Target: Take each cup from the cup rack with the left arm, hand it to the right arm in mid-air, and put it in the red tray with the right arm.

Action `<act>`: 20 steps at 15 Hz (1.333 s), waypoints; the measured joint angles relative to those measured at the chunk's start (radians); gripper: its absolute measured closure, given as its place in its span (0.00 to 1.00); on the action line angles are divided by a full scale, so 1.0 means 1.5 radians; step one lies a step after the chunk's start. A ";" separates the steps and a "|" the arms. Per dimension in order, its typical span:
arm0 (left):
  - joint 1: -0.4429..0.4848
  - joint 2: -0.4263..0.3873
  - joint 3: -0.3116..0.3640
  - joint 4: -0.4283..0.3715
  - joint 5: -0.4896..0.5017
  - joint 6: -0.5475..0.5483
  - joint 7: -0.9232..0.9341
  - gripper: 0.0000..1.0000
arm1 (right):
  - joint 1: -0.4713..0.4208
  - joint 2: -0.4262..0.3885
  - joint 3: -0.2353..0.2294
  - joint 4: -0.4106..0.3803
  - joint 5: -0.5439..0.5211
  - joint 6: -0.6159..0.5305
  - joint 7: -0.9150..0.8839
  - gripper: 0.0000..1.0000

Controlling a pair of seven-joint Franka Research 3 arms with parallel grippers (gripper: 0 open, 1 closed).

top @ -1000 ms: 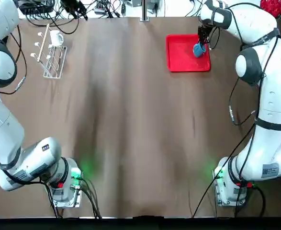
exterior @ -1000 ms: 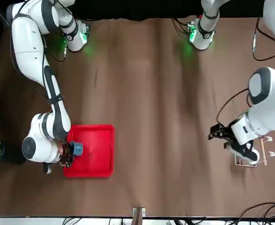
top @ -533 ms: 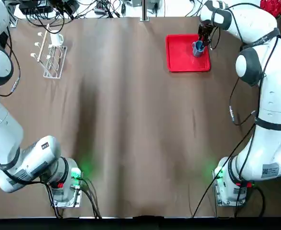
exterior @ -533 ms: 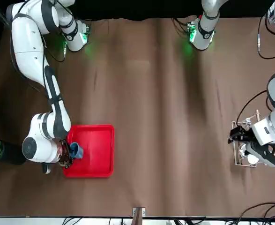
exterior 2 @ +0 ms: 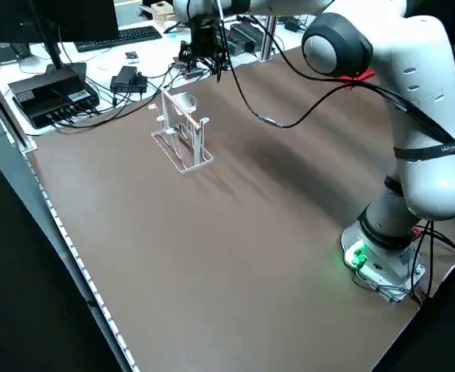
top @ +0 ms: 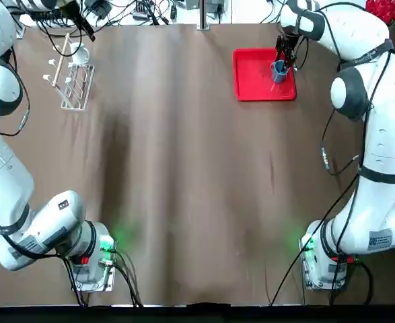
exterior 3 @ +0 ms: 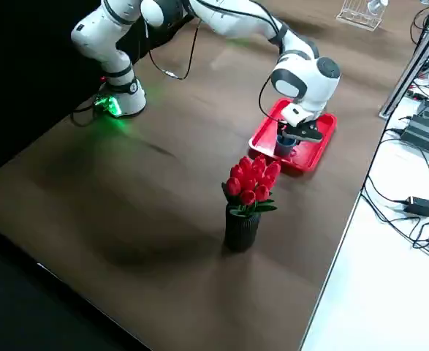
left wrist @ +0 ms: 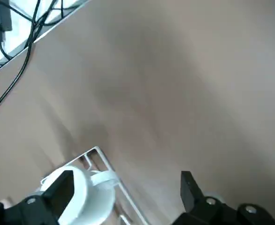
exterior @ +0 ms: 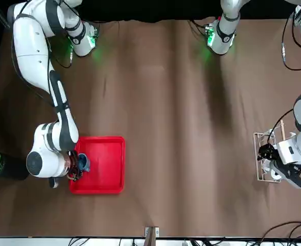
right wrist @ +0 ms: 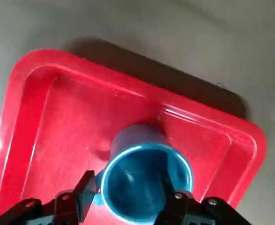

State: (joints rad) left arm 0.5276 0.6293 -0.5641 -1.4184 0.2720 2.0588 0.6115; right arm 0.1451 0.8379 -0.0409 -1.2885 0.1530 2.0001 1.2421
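Right gripper [right wrist: 128, 199] reaches down, jaws opening around one blue cup [right wrist: 144, 180] in one red tray [top: 261, 75]; left gripper [left wrist: 123, 199], jaws spread, above one white cup [left wrist: 83, 197] on one cup rack [top: 69, 84].

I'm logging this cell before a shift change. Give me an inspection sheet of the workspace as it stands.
Surface: brown table, no spills seen.
Job's things: blue cup upright in the red tray; white cup on the rack.
Clutter: vase of red flowers near the tray.
End effectors: right end effector straddles the blue cup's rim, one finger inside, one outside; left end effector open by the white cup.
Cables: loose bundle behind the table's far edge; arm cables at both bases.
Surroundings: keyboard and electronics on a white side desk.
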 joint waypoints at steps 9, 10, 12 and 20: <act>-0.003 0.031 0.062 0.007 0.004 0.087 0.168 0.00 | -0.002 -0.047 -0.003 0.089 -0.006 -0.092 -0.107 0.37; -0.003 0.038 0.063 0.007 0.015 0.094 0.171 0.00 | -0.003 -0.062 -0.003 0.094 -0.006 -0.099 -0.135 0.37; -0.005 0.049 0.063 0.008 0.055 0.106 0.171 0.00 | -0.007 -0.099 -0.004 0.098 -0.007 -0.135 -0.201 0.37; -0.008 0.068 0.064 0.011 0.089 0.111 0.171 0.00 | -0.063 -0.237 -0.007 0.100 -0.008 -0.312 -0.585 0.29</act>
State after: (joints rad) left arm 0.5155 0.7317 -0.4685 -1.4022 0.4057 2.2248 0.8683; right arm 0.0505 0.4829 -0.0510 -1.1378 0.1407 1.5317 0.3644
